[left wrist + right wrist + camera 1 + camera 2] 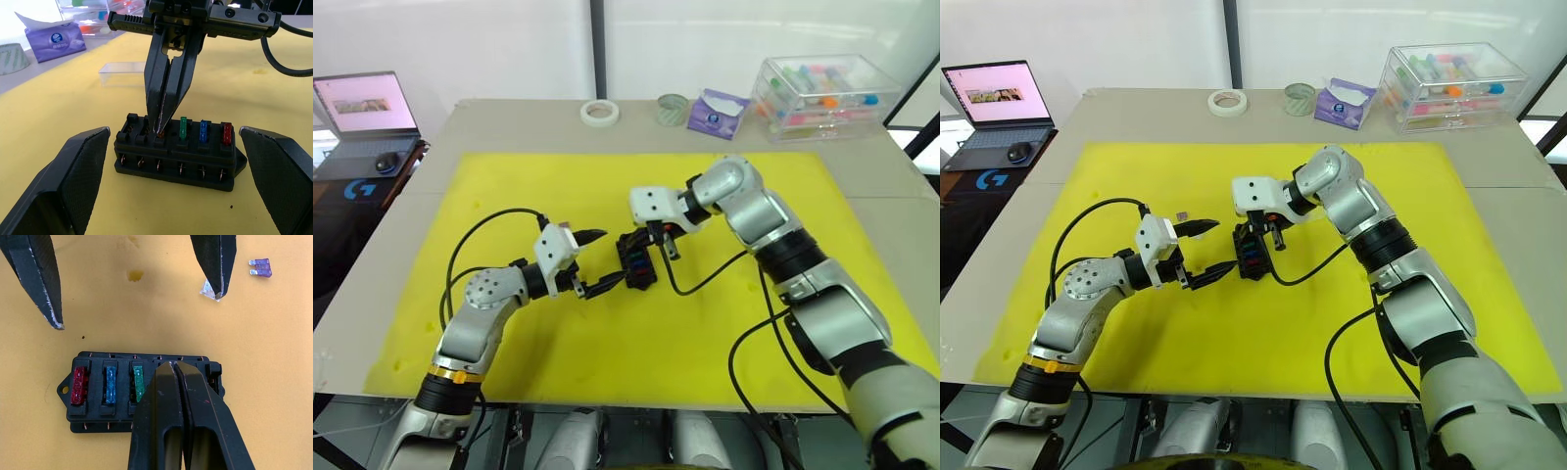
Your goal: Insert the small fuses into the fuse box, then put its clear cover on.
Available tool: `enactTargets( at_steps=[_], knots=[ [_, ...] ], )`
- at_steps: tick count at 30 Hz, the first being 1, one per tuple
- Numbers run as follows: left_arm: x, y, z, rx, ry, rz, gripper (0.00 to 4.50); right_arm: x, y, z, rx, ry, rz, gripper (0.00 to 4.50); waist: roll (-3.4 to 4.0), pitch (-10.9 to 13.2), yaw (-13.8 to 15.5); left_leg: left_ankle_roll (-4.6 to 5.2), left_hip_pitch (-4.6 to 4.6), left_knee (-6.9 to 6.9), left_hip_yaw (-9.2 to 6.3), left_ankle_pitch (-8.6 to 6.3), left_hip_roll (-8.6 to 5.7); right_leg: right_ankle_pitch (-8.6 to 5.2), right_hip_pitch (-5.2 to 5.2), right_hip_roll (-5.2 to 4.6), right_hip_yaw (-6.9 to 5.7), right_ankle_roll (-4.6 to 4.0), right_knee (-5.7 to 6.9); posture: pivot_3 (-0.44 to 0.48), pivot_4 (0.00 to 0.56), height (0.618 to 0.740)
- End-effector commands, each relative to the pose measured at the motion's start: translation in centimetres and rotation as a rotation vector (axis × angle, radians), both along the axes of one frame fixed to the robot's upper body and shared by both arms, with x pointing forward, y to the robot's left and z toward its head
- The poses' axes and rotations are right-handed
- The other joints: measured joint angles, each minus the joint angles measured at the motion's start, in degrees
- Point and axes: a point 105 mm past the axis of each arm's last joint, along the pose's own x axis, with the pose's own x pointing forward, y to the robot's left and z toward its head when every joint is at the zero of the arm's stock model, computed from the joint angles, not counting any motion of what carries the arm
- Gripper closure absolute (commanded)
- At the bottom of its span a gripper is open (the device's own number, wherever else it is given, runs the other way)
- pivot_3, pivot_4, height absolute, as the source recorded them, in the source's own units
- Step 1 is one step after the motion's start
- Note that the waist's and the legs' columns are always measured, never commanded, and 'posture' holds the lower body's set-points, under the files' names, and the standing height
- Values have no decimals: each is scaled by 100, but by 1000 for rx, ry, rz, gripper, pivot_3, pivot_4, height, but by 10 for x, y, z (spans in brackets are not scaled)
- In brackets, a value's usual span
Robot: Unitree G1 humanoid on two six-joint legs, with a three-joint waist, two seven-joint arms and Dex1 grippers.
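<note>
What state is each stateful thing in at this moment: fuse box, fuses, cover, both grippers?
fuse box: flat on the yellow mat, uncovered, partly filled.
red fuse, blue fuse, green fuse: seated in slots.
purple fuse: loose on the mat.
clear cover: off, lying on the mat apart from the box.
right gripper: shut, tips down at a slot.
left gripper: open, flanking the box.

We see the small black rectangular plastic fuse box lying flat, with red, blue and green blade fuses seated upright. A purple fuse lies loose near it. The transparent rectangular cover rests behind.
</note>
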Motion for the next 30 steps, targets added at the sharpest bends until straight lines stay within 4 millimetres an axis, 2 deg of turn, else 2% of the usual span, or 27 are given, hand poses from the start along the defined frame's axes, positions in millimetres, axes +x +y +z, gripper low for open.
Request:
enactTargets(
  at_steps=[1, 9, 14, 18, 23, 26, 30],
  knots=[
    [-2, 2, 11, -12, -36, -8, 0, -3, -2, -4, 27, 64, -35, 4461, 0, 0, 1, 0, 0, 0, 0, 0, 0, 0, 0, 0, 0, 0, 0, 0, 150, 740],
    [-3, 6, 17, -7, -40, -19, 0, -4, 5, 47, 207, 77, -72, 4461, 2, 2, -27, 0, -3, -3, 0, 0, 0, 0, -7, 0, 1, 0, 0, 0, 150, 740],
    [-3, 7, 24, -7, -50, -32, 0, -8, 0, 61, 252, 63, -89, 4461, 2, 2, -17, 0, -8, -3, 0, 0, 1, 0, -11, 0, 2, 0, 0, 0, 150, 740],
    [-3, 9, 31, -4, -58, -42, 0, -11, -6, 65, 264, 54, -101, 4461, 2, 2, -4, 0, -10, -2, 0, 0, 0, 0, -11, -1, 3, 0, 0, 0, 150, 740],
    [-4, 27, 46, 26, -61, -36, 0, -22, -27, 65, 286, -7, -115, 4461, 2, 2, -4, 0, -18, -2, -2, 0, 0, 0, -17, -2, 2, 0, 0, 0, 150, 740],
    [-7, 46, 49, 79, -44, -25, 0, -24, -40, 68, 318, -64, -148, 3870, 2, 2, -18, 0, -23, -2, -1, 0, 1, 0, -26, -1, 3, 0, 0, 0, 150, 740],
    [-6, 72, 50, 131, -23, 10, 0, -27, -51, 68, 351, -109, -180, 2521, 3, 2, -19, 0, -25, -6, -1, 0, 3, 0, -29, 1, 4, 0, 0, 0, 150, 740]
  ],
)
